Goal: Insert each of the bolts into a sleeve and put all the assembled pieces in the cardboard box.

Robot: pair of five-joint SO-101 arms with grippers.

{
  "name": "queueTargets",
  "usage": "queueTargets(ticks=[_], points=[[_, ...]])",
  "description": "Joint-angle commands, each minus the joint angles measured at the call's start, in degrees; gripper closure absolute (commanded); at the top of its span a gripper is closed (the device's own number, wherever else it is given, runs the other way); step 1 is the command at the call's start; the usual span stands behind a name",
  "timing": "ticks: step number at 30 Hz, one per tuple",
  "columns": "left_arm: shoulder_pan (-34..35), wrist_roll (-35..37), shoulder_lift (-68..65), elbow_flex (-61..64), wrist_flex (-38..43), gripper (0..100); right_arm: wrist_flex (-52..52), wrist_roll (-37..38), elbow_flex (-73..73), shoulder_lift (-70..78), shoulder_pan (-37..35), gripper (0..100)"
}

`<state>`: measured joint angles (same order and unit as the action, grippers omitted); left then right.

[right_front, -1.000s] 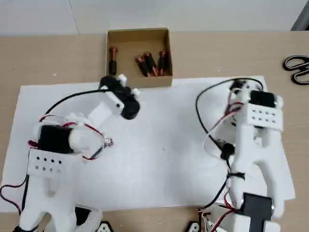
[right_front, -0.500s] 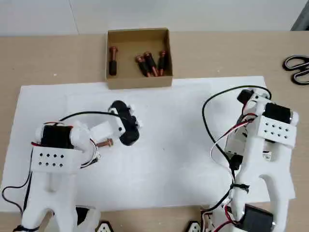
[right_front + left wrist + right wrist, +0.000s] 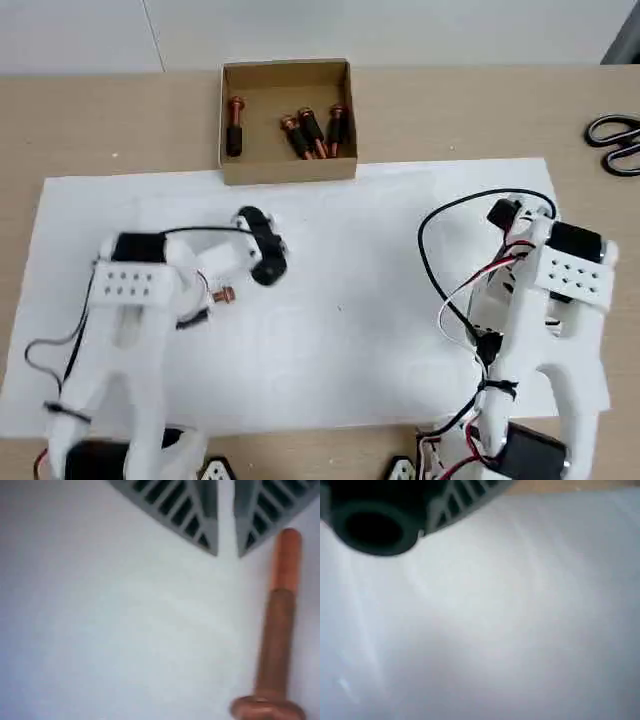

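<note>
A copper bolt (image 3: pixel 280 625) lies on the white paper (image 3: pixel 380 330); in the high view its head (image 3: pixel 222 295) peeks out beside my left arm (image 3: pixel 140 285). My left gripper (image 3: pixel 226 554) hangs just above the paper next to the bolt's tip. Its ribbed fingers (image 3: pixel 190 515) are shut with nothing between them. My right gripper (image 3: pixel 400 515) is shut on a black sleeve (image 3: pixel 374 528), whose open bore faces the camera, low over the paper. The right arm (image 3: pixel 560 280) stands at the paper's right side. The cardboard box (image 3: pixel 287 170) at the back holds several assembled pieces (image 3: pixel 305 133).
Black scissors (image 3: pixel 615 143) lie on the wooden table (image 3: pixel 100 120) at the far right. The paper's middle stretch lies between the two arms. The box's front wall touches the paper's far edge.
My left arm has moved slightly forward and toward the paper's middle and now hangs over the loose bolt. The right arm has shifted slightly rightward and nearer.
</note>
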<state>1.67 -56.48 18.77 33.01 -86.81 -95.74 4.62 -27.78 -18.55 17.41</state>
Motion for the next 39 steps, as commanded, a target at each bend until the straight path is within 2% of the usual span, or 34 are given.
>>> queueTargets(ticks=[1,12,27,39], points=[[1.05,-0.09,-4.40,-6.99,0.53,97,-0.13,1.05,0.26,-1.98,1.01,99.5],[0.35,-1.58,-16.26,-11.91,-0.53,95,-0.22,1.05,0.35,-1.98,1.54,99.5],[-0.88,-5.01,-17.58,-11.56,-0.18,95,-0.22,1.05,0.35,-1.98,1.54,99.5],[-0.97,-5.19,-24.26,-12.79,-0.18,95,-0.22,0.97,0.35,-1.98,1.54,99.5]])
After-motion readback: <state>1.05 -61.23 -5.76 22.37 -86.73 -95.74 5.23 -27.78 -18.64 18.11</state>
